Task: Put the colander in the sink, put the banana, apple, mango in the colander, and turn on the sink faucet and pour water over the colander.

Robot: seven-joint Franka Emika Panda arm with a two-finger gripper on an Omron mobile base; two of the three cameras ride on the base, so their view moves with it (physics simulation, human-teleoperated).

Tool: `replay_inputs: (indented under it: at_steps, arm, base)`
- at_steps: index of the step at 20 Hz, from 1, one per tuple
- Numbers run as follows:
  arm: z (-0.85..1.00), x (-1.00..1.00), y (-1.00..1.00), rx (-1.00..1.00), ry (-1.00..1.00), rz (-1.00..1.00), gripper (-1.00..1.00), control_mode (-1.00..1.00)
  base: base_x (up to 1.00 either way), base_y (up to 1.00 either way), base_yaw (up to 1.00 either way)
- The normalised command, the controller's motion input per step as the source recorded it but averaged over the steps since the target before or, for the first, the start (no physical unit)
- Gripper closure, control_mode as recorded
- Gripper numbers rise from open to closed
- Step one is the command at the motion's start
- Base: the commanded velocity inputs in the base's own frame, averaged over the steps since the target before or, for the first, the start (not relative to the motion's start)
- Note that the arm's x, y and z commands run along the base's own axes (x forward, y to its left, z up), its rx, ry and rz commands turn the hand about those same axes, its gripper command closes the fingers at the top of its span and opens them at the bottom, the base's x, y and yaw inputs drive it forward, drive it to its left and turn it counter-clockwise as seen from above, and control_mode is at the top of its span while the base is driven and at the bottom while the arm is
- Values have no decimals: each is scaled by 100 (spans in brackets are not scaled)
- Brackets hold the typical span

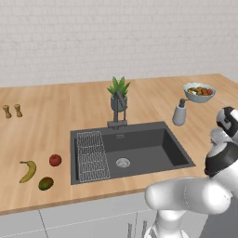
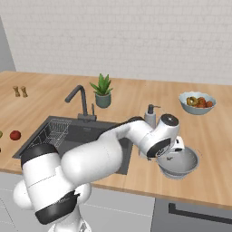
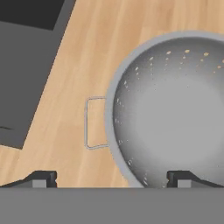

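Colander [image 3: 175,109] sits on the wooden counter [image 1: 56,116] to the right of the sink [image 1: 139,148], with the gripper [image 3: 111,178] spread wide just above its rim.

The colander is a round, pale silver-grey perforated bowl with a thin wire loop handle [image 3: 94,123], and nothing lies in it; one fingertip stands over the bowl, the other over bare wood, neither holding anything. The sink, a dark grey rectangular basin, holds a flat wire rack [image 1: 92,155]. Left of the sink lie the red apple [image 1: 55,160], yellow banana [image 1: 29,171] and green mango [image 1: 45,183]. Behind the sink to the right, a pale bowl [image 1: 199,92] holds mixed fruit.
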Motion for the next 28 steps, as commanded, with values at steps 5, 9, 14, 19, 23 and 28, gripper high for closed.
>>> replay_inputs:
  at_steps: [5, 9, 14, 19, 23, 28]
  arm:
    - [-43, 16, -37, -2, 3, 0, -100, -100]
    - [-21, 23, -23, 0, 3, 0, -100, -100]
    - [-19, 6, -8, 0, 0, 0, -100, -100]
    - [-14, -20, -1, -1, 0, 0, -100, -100]
    - [0, -31, 0, 0, 0, 0, -100, -100]
    - [0, -24, 1, -1, 0, 0, -100, -100]
  base:
    - [0, 0, 0]
    - [0, 0, 0]
    - [0, 0, 0]
    - [0, 0, 0]
    - [0, 0, 0]
    - [0, 0, 0]
